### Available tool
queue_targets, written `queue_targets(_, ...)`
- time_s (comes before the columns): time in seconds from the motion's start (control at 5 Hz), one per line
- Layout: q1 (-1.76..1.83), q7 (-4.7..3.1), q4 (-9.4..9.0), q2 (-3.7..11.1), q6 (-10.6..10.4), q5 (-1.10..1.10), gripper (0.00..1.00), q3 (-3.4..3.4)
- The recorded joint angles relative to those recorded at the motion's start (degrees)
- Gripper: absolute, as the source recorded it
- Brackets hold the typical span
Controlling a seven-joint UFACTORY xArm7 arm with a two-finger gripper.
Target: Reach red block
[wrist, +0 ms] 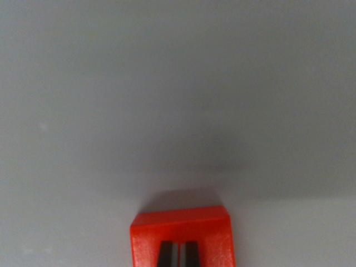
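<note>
Red block (181,225) sits at btm ctr of the wrist view, nearest the camera, its lower part cut off by the frame edge. Block rests flat on a plain grey surface (178,83), w/ a narrow top face angled back and a broader front face toward the lens. On that front face, at the very btm edge, two dark tapered shapes (166,256) stand side by side, w/ a thin pale strip between them. Whether they are part of the gripper or marks on the block can't be told, so the jaws' state, released or clenched, can't be told either. Just behind the block a soft shadow (183,196) lies on the surface, touching the block's far edge and spreading a little to the wrist view's right. Farther back the grey runs unbroken and blurred to the top of the frame, w/ one tiny pale speck (43,127) well apart from the block at the wrist view's left
</note>
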Motion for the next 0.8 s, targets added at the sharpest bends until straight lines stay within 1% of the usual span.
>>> queue_targets(0.6,0.00,0.00,0.00,0.00,0.0,0.00,0.00,0.00)
queue_targets(0.8,0.00,0.00,0.00,0.00,0.0,0.00,1.00,0.00)
